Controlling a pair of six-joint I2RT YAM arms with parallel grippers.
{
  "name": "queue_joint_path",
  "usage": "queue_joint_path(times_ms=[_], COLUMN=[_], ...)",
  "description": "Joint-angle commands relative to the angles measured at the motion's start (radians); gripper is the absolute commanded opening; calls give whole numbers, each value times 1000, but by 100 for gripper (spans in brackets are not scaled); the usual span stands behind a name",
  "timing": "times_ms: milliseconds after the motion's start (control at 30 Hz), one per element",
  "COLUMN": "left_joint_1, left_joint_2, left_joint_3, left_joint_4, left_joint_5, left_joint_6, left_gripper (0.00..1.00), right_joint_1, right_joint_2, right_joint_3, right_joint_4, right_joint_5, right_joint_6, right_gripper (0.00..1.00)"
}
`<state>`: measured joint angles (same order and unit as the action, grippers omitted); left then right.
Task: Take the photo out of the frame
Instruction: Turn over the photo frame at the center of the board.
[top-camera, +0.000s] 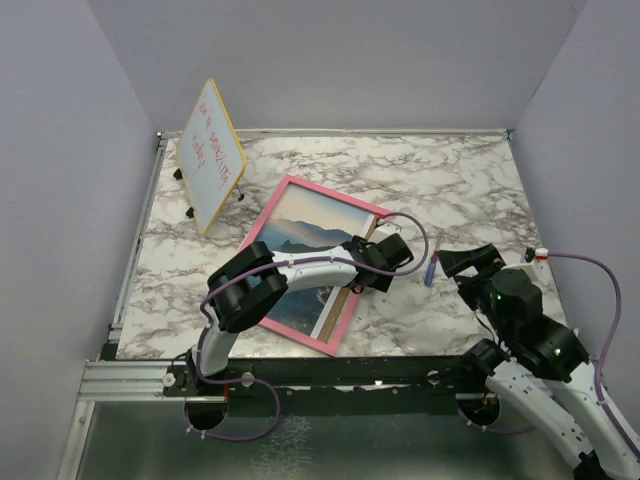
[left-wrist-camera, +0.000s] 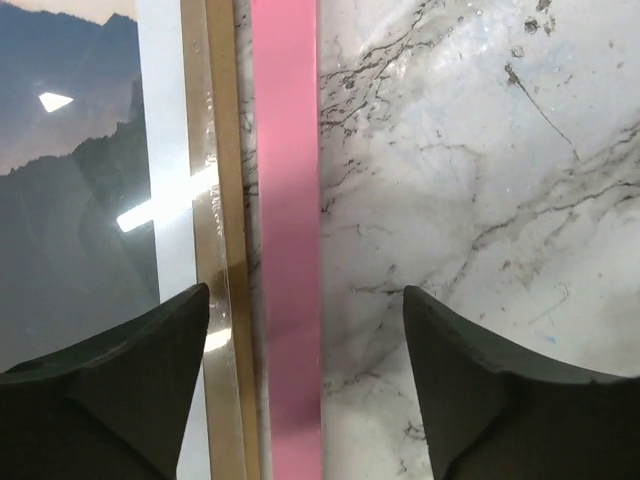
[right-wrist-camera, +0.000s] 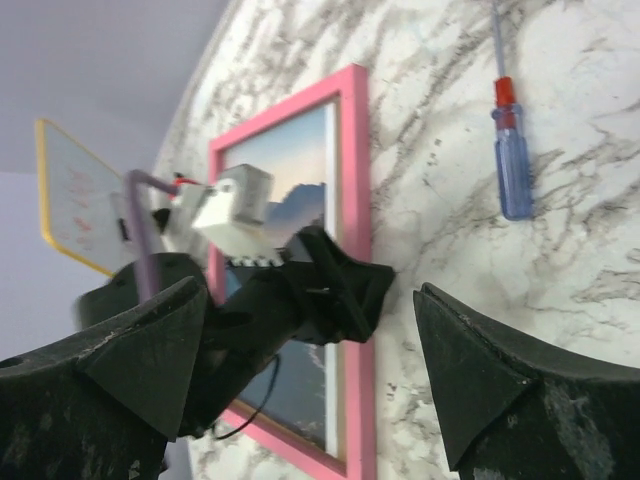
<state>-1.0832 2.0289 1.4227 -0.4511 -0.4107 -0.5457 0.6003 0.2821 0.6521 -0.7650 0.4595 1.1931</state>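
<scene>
The frame (top-camera: 311, 185) lies flat on the marble table with its thin pink border up, and the photo (top-camera: 298, 228) of dark rock over blue sea shows inside it. My left gripper (top-camera: 370, 280) hovers over the frame's right side. In the left wrist view my left gripper (left-wrist-camera: 305, 330) is open, its fingers (left-wrist-camera: 120, 390) straddling the pink edge (left-wrist-camera: 290, 220); a brown strip (left-wrist-camera: 222, 180) and the photo (left-wrist-camera: 70, 200) lie left of it. My right gripper (top-camera: 448, 262) is open and holds nothing. It points at the frame (right-wrist-camera: 353, 150) from the right.
A blue screwdriver with a red collar (top-camera: 431, 268) lies on the table (top-camera: 460, 180) between the frame and my right gripper. A yellow-edged whiteboard (top-camera: 211, 155) with red writing stands at the back left. Grey walls close in the table on three sides.
</scene>
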Motion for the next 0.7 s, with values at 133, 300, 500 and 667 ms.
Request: queue_joint_path(times_ms=[133, 300, 500, 667], left_joint_1=[25, 106, 268, 439], left_joint_2=[-260, -447, -650, -708], left_joint_3=[-135, -293, -500, -588], left_joint_4=[-4, 0, 76, 116], left_joint_5=[-60, -110, -88, -73], left_joint_6=[-19, -35, -4, 40], left_gripper=[87, 89, 99, 99], right_joint_1=[-4, -4, -4, -4], right_joint_2=[98, 105, 301, 451], right_joint_3=[-20, -85, -109, -137], right_joint_4=[15, 80, 220, 366], right_joint_5=[-32, -85, -259, -426], right_joint_6=[-47, -32, -83, -117], right_gripper=[90, 90, 90, 90])
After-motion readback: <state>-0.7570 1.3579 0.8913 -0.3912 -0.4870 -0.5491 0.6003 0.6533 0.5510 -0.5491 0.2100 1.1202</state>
